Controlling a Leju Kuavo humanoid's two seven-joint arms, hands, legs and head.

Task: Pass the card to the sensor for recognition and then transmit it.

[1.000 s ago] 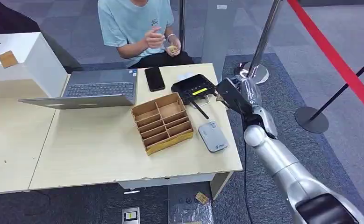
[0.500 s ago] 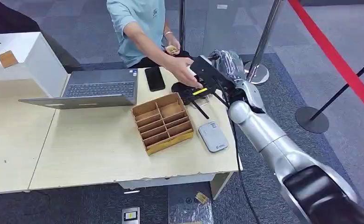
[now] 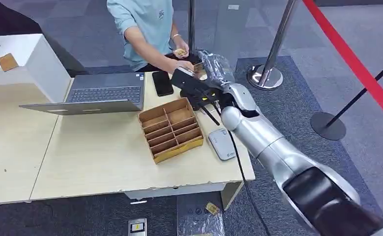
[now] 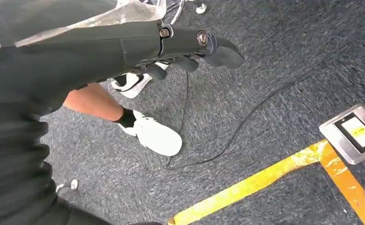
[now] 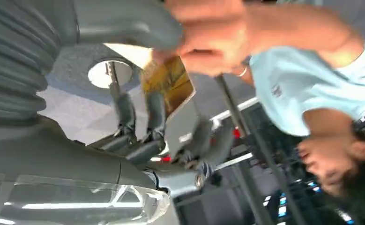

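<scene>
My right hand [image 3: 199, 74] is raised over the far edge of the table, in front of the seated person [image 3: 145, 24]. In the right wrist view a gold card [image 5: 170, 86] sits between my thumb [image 5: 124, 21] and fingers [image 5: 140, 143]. The person's hand [image 5: 206, 44] grips the same card at its edge. The card [image 3: 199, 68] shows as a small tan patch in the head view. The black sensor box [image 3: 205, 98] with a lit strip lies on the table under my forearm, partly hidden. My left hand [image 4: 171, 47] hangs over the carpet, holding nothing.
A wooden divided tray [image 3: 172, 129] stands mid-table, with a laptop [image 3: 101, 93], a black phone [image 3: 162, 82] and a grey-white device [image 3: 222, 143] around it. The person's other hand holds a second card [image 3: 181, 51]. Stanchions [image 3: 265, 73] and a red rope [image 3: 356, 64] stand on the right.
My right arm swung from the table's right edge, past the sensor, left and away toward the person. The person's hand reached out and now holds the card's edge.
</scene>
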